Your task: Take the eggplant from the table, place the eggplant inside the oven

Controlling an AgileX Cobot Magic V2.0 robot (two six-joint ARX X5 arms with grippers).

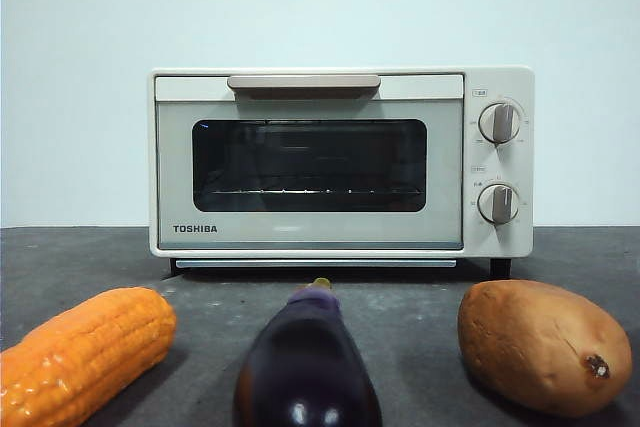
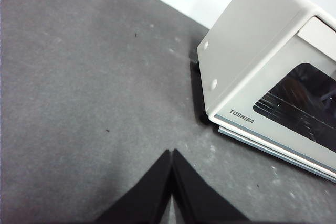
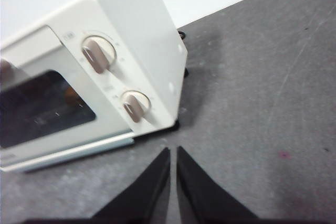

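The oven stands at the back of the table with its glass door shut; through the dark glass only the wire rack shows inside. The eggplant lies on the table in front of the oven door, stem end toward it, between the corn cob and the sweet potato. Neither gripper is near it. The left gripper hangs over bare table off one front corner of the oven, jaws pressed together and empty. The right gripper hangs by the knob-side corner, jaws nearly closed with a thin gap, holding nothing.
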